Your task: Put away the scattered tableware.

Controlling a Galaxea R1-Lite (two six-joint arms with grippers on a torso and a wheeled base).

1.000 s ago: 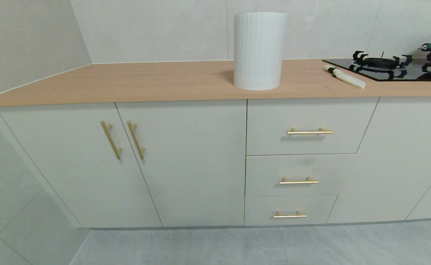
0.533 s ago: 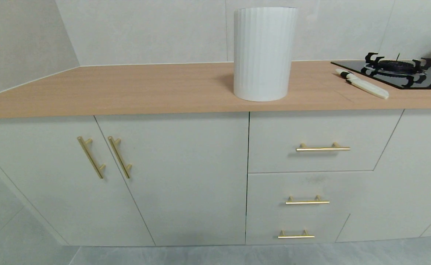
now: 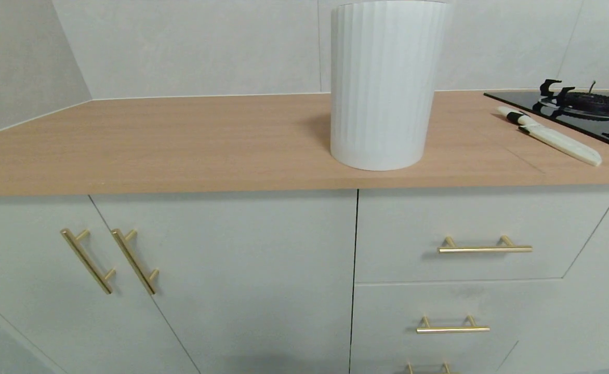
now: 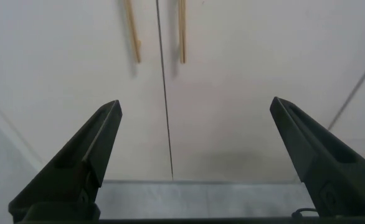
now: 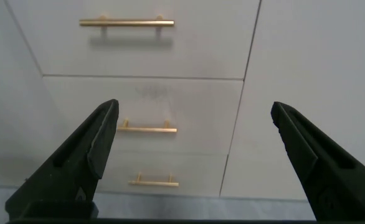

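Observation:
A tall white ribbed container (image 3: 382, 83) stands upright on the wooden countertop (image 3: 180, 140), near its front edge. A cream-bladed knife with a black band (image 3: 548, 136) lies on the counter to the right, beside the stove. My left gripper (image 4: 195, 109) is open, low in front of the cabinet doors, with nothing between its fingers. My right gripper (image 5: 195, 109) is open too, facing the drawer fronts, and holds nothing.
A black gas hob (image 3: 585, 106) sits at the far right of the counter. Below are two cabinet doors with gold handles (image 3: 109, 259) and a stack of drawers with gold handles (image 3: 485, 248). The counter's left part is bare wood, bounded by tiled walls.
The whole head view has shifted: the counter, container and cabinets appear larger and lower in frame, so the camera has come closer. No object has moved on the counter.

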